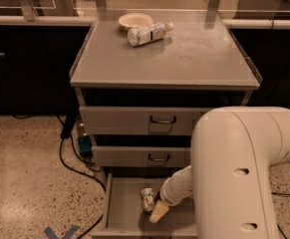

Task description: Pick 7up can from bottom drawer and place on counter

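Note:
The 7up can (147, 199), small, pale with green markings, lies on the floor of the bottom drawer (126, 214), which is pulled out furthest at the bottom of the view. My gripper (159, 212) reaches down into this drawer from the white arm (234, 173). Its pale tip is just right of the can and slightly below it, very close to or touching it. The counter (194, 59) is the flat grey top of the cabinet above.
A clear bottle with a white label (147, 33) lies on its side at the back of the counter next to a pale bowl (135, 20). Two upper drawers with dark handles (162, 119) are slightly open. Cables and a blue box (84, 144) lie on the floor at the left.

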{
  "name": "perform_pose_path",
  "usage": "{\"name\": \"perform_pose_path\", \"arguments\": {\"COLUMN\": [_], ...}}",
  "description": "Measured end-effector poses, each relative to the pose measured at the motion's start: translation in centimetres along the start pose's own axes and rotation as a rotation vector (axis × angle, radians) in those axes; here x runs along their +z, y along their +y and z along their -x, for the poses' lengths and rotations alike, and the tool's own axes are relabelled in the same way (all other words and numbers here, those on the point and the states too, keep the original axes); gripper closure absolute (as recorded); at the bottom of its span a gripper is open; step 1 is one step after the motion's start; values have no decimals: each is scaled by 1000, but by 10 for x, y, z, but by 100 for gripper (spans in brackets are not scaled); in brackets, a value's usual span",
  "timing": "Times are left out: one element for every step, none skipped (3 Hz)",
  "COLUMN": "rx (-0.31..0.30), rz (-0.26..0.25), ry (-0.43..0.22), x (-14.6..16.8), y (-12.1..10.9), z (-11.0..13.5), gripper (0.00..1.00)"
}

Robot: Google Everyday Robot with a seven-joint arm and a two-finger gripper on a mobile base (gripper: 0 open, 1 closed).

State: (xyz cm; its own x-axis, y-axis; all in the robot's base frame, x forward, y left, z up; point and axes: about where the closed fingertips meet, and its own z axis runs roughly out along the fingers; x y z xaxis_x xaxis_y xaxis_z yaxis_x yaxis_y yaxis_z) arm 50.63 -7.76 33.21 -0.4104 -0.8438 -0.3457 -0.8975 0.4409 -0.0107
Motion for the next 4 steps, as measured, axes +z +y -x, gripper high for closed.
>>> {"name": "perform_pose_path", "arguments": {"rx": [58, 145, 215, 280], "rz": [-17, -54, -69, -68], "ry": [1, -9, -9, -6], "x": [24, 56, 90, 124], "y": [-3, -8, -8, -7], "z": [2, 8, 11, 8], "gripper": [0, 0, 0, 0]}}
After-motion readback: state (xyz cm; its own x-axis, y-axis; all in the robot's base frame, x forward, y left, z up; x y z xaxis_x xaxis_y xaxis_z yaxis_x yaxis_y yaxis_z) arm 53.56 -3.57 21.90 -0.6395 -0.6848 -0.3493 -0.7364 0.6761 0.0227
